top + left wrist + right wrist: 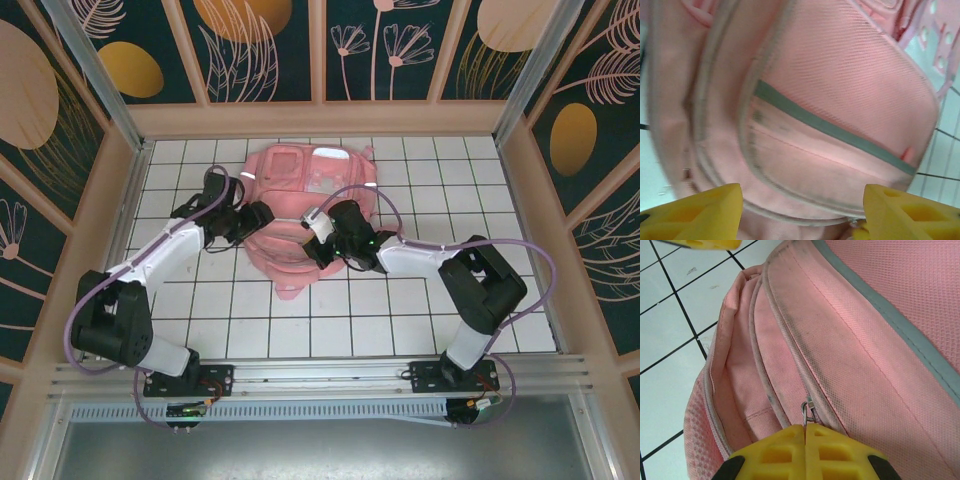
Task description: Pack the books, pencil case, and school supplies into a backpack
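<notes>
Backpack (300, 175) lies flat on the white tiled desk (400, 320), centre-rear. Left end effector (802, 200) sits open at the backpack's left side, jaws apart above the pink fabric. Right end effector (805, 429) is closed on the zipper pull (808, 412) at the near-right portion.

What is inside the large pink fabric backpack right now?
Through the part-open gap of the pink fabric backpack only pink lining shows, beside the metal zipper pull pinched by the shut right gripper. Deeper inside is covered by fabric, so contents cannot be told.
</notes>
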